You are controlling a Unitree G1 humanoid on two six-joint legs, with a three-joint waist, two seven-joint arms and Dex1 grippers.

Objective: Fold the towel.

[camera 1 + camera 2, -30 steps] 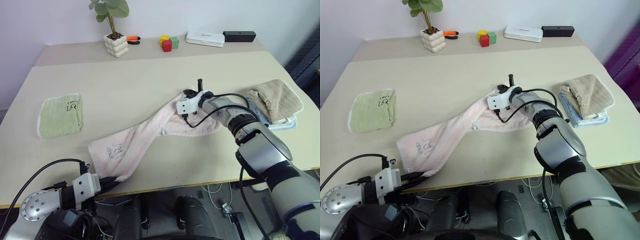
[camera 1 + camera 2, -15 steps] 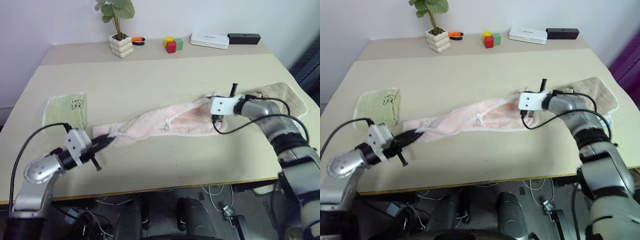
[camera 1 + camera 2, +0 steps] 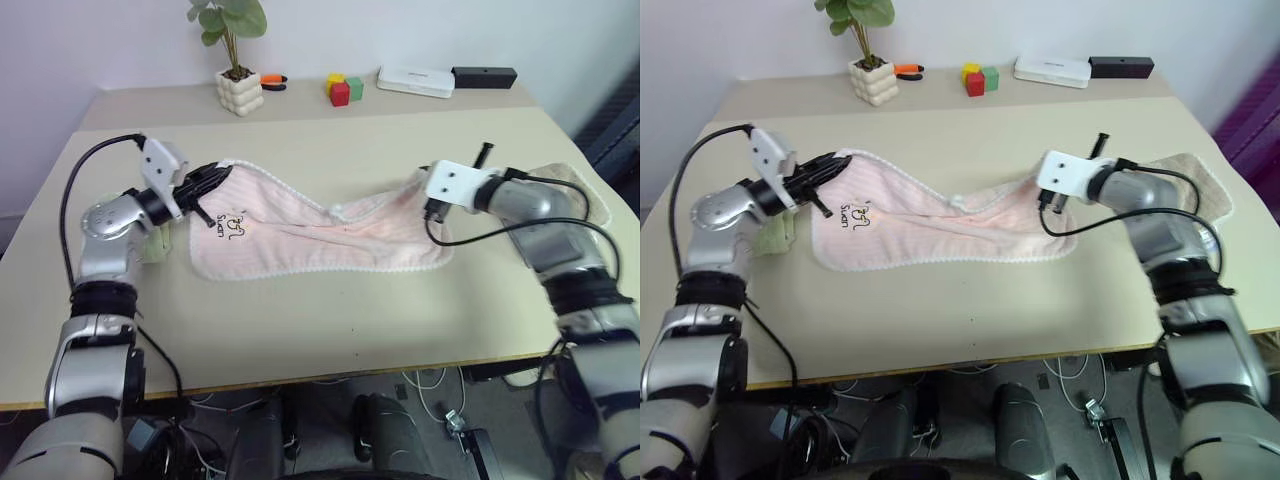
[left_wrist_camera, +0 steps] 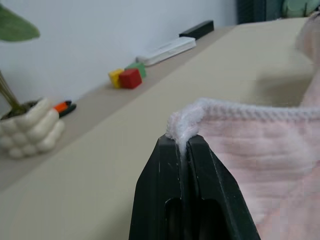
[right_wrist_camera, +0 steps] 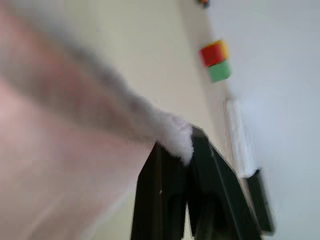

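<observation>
You have the towel [image 3: 310, 235] strung between your two claws, stretched out wide over the table [image 3: 330, 140]. Your left claw [image 4: 183, 142] is clamped shut on one corner: in its wrist view the pink piped hem is pinched right between the black fingertips [image 4: 165, 150], and the cloth runs away from the tips toward the other arm. Just below that corner, on the face of the cloth, sits the small dark printed mark [image 3: 232, 223]. Your right claw [image 5: 185, 147] is likewise closed on the opposite top corner, with a tuft of the hem bulging out between its fingers. From both pinched corners the towel hangs down and sags in the middle, where a fold dips between the two claws; its lower edge appears to rest on the table in front of them. Both forearms reach forward roughly level, well apart, the left claw pointing inward toward the right one and the right claw pointing inward toward the left one with its white mount on top. A green towel [image 3: 152, 245] peeks out just under your left forearm, and a tan towel [image 3: 570, 190] lies beyond your right wrist. Far behind both claws stand a potted plant [image 3: 238, 60] and coloured blocks [image 3: 342, 88].
</observation>
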